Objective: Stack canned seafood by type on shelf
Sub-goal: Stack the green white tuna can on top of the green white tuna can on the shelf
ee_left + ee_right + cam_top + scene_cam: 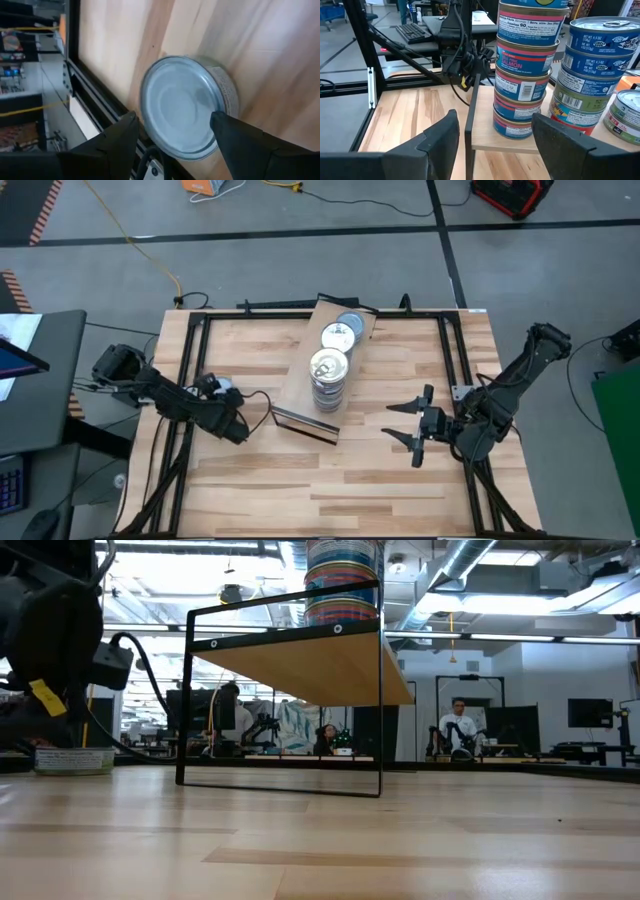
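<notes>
The shelf (300,385), a light-wood plank on a black wire frame (280,700), stands slanted in the middle of the table. On it are three stacks of canned seafood: a tall gold-lidded stack (329,375) and two stacks behind it (340,335) (352,322). In the right wrist view the tall stack (525,75) stands next to a blue-labelled stack (592,65). One silver-topped can (182,112) lies flat on the table at the left (222,387) (75,762). My left gripper (172,120) is open over it, slanting down, a finger on either side. My right gripper (415,435) (495,117) hovers open, right of the shelf, pointing at it.
Black frame rails (185,380) run along the table's left, right and far sides. A black cable (262,402) loops between my left arm and the shelf's near corner. Bare tabletop (330,490) lies toward the near edge. People sit in the room beyond (458,730).
</notes>
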Robot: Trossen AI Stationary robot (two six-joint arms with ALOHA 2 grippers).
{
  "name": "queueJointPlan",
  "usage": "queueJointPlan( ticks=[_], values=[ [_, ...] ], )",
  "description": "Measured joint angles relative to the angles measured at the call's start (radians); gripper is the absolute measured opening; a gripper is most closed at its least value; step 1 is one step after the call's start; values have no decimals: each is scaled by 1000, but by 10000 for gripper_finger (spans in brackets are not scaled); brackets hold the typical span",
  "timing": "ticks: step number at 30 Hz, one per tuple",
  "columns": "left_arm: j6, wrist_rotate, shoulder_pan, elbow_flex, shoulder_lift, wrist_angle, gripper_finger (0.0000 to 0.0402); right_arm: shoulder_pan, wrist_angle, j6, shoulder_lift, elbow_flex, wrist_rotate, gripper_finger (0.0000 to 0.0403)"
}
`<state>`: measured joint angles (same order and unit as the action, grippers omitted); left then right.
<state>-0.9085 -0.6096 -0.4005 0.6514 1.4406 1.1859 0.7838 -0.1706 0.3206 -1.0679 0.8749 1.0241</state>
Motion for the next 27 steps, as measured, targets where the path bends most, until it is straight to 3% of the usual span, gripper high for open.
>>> queueJointPlan(
  ticks=[7, 27],
  values=[
    [25, 80, -31, 8, 0, -37, 249, 0, 0, 3, 0, 0, -1, 276],
    [-144, 67, -198, 16, 1, -60, 245, 0, -1, 14, 0, 0, -4, 276]
  ],
)
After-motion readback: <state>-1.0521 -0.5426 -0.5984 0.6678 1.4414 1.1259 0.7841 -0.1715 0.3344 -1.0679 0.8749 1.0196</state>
